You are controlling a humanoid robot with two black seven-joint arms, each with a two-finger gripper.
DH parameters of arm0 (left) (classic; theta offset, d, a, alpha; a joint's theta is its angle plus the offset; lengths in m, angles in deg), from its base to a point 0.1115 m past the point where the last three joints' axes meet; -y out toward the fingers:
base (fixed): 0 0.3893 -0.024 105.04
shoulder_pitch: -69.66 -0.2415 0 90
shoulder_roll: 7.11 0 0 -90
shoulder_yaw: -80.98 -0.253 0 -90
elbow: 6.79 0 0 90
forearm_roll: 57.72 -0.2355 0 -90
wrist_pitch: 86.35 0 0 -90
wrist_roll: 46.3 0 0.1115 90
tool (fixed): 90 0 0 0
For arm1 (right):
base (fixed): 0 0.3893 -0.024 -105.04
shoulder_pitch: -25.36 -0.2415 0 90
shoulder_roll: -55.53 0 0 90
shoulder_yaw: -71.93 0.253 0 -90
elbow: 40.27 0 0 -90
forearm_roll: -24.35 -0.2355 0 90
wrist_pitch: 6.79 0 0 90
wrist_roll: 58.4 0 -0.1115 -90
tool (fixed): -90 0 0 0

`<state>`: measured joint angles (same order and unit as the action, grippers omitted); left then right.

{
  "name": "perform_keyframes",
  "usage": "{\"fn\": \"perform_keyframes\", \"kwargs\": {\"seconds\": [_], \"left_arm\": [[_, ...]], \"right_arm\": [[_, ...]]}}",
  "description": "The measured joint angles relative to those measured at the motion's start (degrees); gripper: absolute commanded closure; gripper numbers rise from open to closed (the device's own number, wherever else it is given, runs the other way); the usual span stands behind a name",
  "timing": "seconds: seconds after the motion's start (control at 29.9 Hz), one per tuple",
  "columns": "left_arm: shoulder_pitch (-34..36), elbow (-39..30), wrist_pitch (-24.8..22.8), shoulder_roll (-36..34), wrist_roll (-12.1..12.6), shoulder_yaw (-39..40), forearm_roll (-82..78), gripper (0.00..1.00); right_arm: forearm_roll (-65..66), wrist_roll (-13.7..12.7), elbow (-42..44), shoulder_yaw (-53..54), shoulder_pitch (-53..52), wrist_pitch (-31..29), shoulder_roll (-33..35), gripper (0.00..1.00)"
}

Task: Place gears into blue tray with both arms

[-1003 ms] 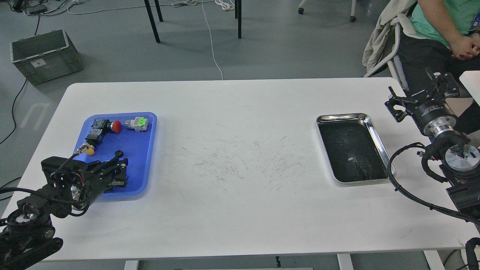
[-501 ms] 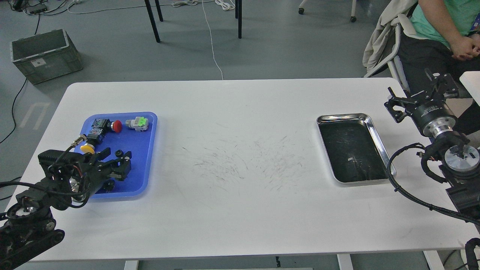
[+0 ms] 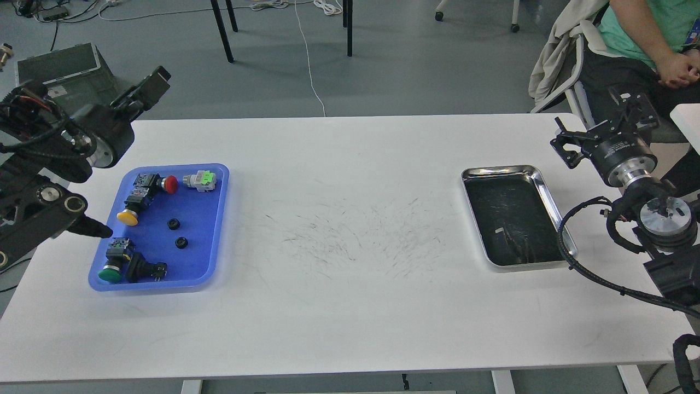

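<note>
Head view: two gears (image 3: pixel 174 224) lie loose in the blue tray (image 3: pixel 213 230), well below the left gripper (image 3: pixel 153 87). It was low over the tray a second ago and has swung up and away past the table's far left edge, carrying nothing; whether its jaws are parted, I cannot tell. Drop looks done. Right gripper (image 3: pixel 590 137) hovers beyond the steel tray (image 3: pixel 547 202), spread wide, empty. No gear shows in that tray, so the job looks close to finished.
</note>
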<state>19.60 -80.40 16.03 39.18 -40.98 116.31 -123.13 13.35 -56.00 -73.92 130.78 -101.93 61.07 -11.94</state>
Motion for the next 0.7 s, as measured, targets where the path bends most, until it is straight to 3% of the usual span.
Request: {"fn": "perform_keyframes", "kwargs": {"seconds": [0.13, 0.3, 0.53, 0.7], "left_arm": [[3.22, 4.68, 0.10, 5.30, -0.92, 3.58, 21.45, 0.02], [3.74, 14.05, -1.82, 16.10, -3.79, 14.49, 30.84, 0.02], [4.69, 31.26, -9.29, 24.25, -14.72, 19.18, 44.02, 0.02], [4.53, 34.37, -14.47, 24.83, -16.62, 19.25, 53.57, 0.02]], "right_arm": [[0.08, -0.07, -0.37, -3.67, -2.00, 0.26, -0.67, 0.01], [0.05, -0.02, -0.48, -4.82, -2.61, -0.34, -2.24, 0.01], [0.05, 0.39, -1.65, -5.04, -2.13, -0.53, -2.48, 0.01], [0.02, 0.59, -4.25, -4.91, -1.97, -0.48, -3.01, 0.01]]}}
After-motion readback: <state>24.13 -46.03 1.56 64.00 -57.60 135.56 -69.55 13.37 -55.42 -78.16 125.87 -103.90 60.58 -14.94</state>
